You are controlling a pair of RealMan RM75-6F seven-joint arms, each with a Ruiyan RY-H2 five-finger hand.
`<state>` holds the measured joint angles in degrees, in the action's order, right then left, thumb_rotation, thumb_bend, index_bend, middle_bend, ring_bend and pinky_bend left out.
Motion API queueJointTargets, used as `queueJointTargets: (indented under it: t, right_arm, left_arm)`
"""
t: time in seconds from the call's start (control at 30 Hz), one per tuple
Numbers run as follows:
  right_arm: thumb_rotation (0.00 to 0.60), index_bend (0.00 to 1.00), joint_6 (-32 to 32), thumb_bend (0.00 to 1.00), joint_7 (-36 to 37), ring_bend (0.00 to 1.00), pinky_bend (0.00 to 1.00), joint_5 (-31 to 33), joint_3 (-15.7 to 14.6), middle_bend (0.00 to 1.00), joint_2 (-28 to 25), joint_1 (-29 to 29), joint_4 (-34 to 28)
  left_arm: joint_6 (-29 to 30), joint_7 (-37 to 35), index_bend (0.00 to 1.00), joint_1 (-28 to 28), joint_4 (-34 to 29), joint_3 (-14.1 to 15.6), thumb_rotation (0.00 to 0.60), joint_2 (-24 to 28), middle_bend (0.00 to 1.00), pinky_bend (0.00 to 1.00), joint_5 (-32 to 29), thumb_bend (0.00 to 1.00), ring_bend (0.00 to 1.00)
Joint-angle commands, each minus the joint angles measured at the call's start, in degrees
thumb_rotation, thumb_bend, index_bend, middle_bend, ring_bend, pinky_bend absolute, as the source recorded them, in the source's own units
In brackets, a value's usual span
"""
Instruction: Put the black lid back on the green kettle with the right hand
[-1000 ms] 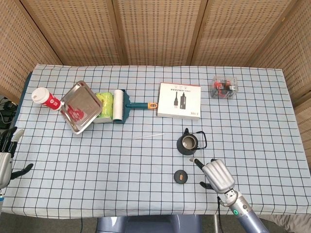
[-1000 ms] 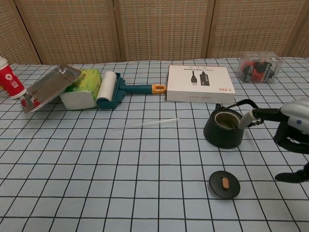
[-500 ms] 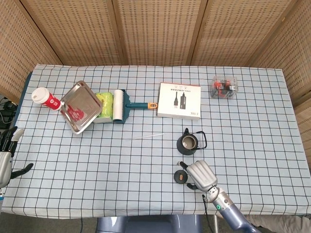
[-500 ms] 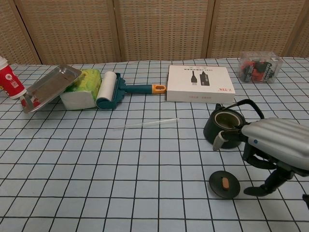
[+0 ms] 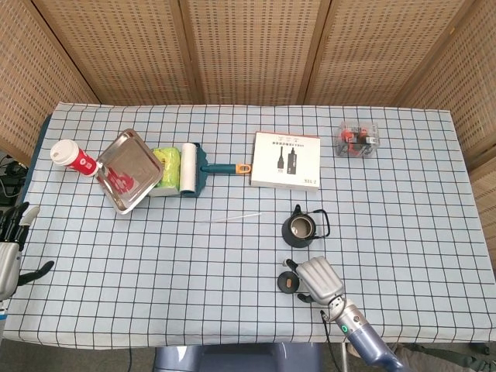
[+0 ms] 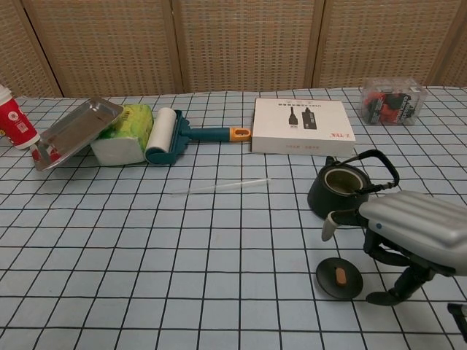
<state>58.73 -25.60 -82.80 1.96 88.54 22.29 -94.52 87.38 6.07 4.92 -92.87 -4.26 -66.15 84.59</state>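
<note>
Your right robot hand [image 6: 412, 237] hovers with fingers spread, holding nothing, just right of the black lid [image 6: 339, 278], which lies on the worktop [image 6: 182, 255] near the open green kettle [image 6: 338, 192].

staged tabletop, checked tablecloth [image 5: 155, 248], wicker screens [image 5: 248, 46]

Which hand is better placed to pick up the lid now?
The right hand: it hangs right beside the black lid, near the open green kettle. The left hand is at the table's far left edge.
</note>
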Motion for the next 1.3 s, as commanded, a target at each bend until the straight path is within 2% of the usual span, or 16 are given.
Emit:
queueJointTargets:
  t: [0.03,0.87,1.1,1.3]
  right_arm:
    - [0.6,0.32,-0.1,0.32,-0.12,0.98,0.71,0.24,-0.19,0.99,0.22,0.12,0.12]
    - [0.6,0.36,-1.0,0.32,-0.53,0.98,0.71,3.82,-0.85,0.99,3.21,1.91,3.63]
    - [0.6,0.46,-0.52,0.39,-0.36,0.98,0.71,3.97,-1.11,0.99,3.86,2.18,4.26]
    - [0.6,0.54,0.26,0.41,0.25,0.98,0.71,3.83,-1.33,0.99,4.69,2.14,5.18]
  left_arm:
    - [-0.02,0.03,0.0,0.01,-0.01,0.02,0.6,-0.01,0.0,0.0,0.02,0.0,0.0]
    - [-0.27,-0.07,0.0,0.13,0.01,0.05,0.6,-0.02,0.0,0.0,-0.14,0.0,0.0]
    - [-0.27,0.16,0.0,0.13,-0.04,0.15,0.6,-0.09,0.0,0.0,-0.05,0.0,0.0]
    - [-0.29,0.13,0.0,0.16,-0.03,0.15,0.6,-0.09,0.0,0.0,-0.05,0.0,0.0]
